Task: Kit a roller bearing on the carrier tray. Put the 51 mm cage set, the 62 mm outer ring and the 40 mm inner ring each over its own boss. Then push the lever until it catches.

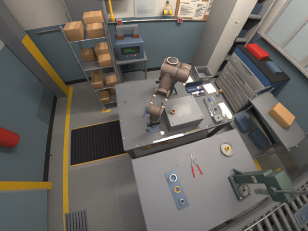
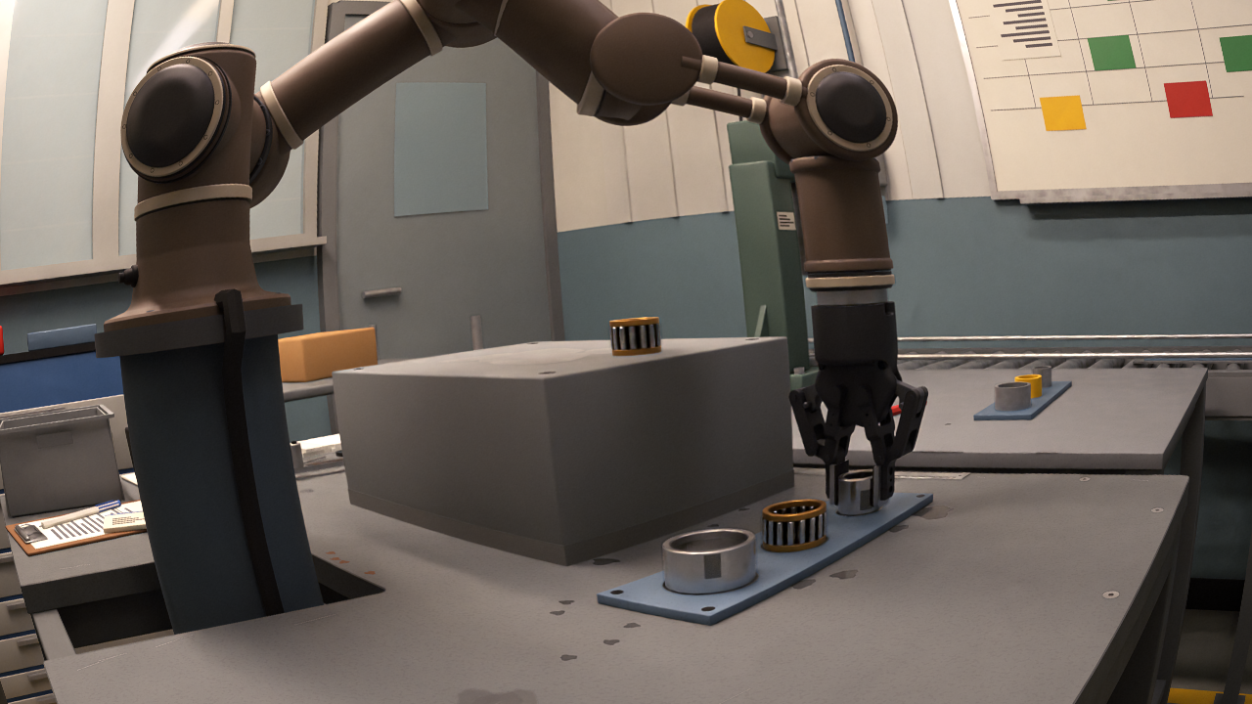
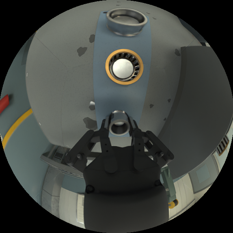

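The small steel inner ring (image 2: 856, 492) (image 3: 118, 127) sits at the far end of the blue carrier tray (image 2: 766, 556) (image 3: 122, 71), and I hold it in my closed gripper (image 2: 858, 486) (image 3: 119, 130) (image 1: 152, 125). The brass-rimmed cage set (image 2: 793, 524) (image 3: 124, 66) stands over the middle boss. The wide steel outer ring (image 2: 709, 559) (image 3: 126, 21) stands at the tray's near end. I see a lever on the green press in these frames.
Behind the tray stands a large grey box (image 2: 569, 433) (image 1: 182, 112) with a second cage set (image 2: 635, 335) on top. My arm's pedestal (image 2: 210, 473) rises at the left. A second table (image 1: 203, 180) carries another tray, pliers and a green press (image 1: 260, 184).
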Robot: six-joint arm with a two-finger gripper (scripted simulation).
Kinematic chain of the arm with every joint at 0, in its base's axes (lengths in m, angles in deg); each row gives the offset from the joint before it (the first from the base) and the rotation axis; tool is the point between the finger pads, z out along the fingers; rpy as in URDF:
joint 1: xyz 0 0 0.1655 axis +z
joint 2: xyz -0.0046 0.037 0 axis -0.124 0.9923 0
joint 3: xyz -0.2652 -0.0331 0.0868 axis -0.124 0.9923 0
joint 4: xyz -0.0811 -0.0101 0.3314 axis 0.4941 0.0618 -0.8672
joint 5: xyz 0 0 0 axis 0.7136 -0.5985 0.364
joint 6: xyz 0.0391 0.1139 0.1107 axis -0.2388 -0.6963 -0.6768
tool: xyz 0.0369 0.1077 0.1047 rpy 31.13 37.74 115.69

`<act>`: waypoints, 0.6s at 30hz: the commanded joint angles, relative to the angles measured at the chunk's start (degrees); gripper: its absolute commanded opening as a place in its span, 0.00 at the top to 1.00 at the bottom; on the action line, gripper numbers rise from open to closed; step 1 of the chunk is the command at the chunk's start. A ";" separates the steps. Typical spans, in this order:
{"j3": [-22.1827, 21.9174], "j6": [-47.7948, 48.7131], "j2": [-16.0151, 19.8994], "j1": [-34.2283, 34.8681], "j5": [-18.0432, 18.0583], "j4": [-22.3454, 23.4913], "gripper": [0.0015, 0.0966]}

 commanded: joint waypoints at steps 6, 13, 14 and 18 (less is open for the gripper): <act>-0.05 0.00 -0.06 0.00 0.00 0.00 0.43; -0.05 0.00 -0.06 0.00 0.00 0.00 0.38; -0.05 0.00 -0.06 0.00 0.00 0.00 0.38; -0.05 0.00 -0.06 0.00 0.00 0.00 0.38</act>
